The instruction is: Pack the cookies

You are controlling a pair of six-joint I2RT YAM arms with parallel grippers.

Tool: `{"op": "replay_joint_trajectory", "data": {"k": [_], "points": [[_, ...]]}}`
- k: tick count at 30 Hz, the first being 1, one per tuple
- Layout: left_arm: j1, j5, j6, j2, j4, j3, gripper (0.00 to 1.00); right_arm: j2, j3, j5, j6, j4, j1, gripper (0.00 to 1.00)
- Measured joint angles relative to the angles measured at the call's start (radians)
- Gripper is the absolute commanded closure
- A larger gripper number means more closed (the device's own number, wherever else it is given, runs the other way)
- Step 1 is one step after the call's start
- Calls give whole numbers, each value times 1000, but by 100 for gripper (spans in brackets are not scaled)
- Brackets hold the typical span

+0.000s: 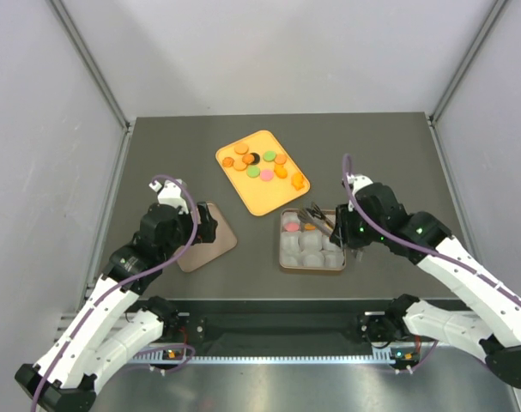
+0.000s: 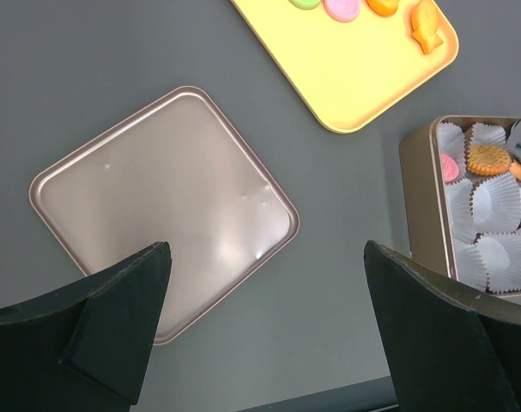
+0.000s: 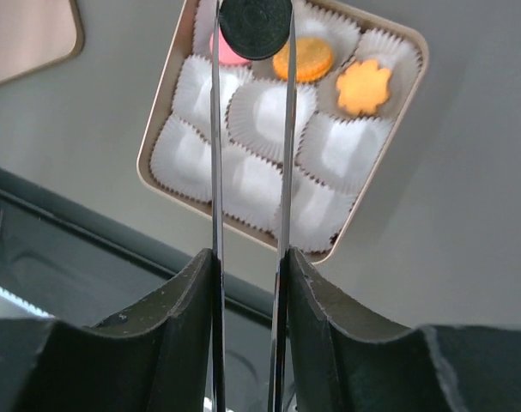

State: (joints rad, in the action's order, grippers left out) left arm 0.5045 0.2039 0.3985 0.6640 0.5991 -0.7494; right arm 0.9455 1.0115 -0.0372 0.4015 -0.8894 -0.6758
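Grey table (image 1: pixel 157 154), tongs (image 3: pixel 215 154), black cookie (image 3: pixel 254 30) cut off

we see a yellow-orange tray (image 1: pixel 264 199) bearing cookies (image 1: pixel 258 163) in orange, green, pink and black, all against a plain dark grey table (image 1: pixel 389 154). the lid (image 2: pixel 157 215) is a smooth rose-gold with a pale sheen, and the tin (image 2: pixel 423 206) is a matching gold, filled with white pleated paper cups (image 3: pixel 269 112). among those cups are a pink cookie (image 3: pixel 233 53), a round orange cookie (image 3: pixel 303 58) with a dotted face and a flower-shaped orange cookie (image 3: pixel 363 86), while the cookie between the silvery tongs (image 3: pixel 215 172) is a matte black cookie (image 3: pixel 254 26).
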Motion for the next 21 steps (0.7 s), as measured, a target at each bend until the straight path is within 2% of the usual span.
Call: {"op": "replay_joint_trajectory", "data": {"k": [21], "points": [[0, 4, 1, 18, 0, 0, 1, -34, -97, -37, 169, 25, -245, 65]]}}
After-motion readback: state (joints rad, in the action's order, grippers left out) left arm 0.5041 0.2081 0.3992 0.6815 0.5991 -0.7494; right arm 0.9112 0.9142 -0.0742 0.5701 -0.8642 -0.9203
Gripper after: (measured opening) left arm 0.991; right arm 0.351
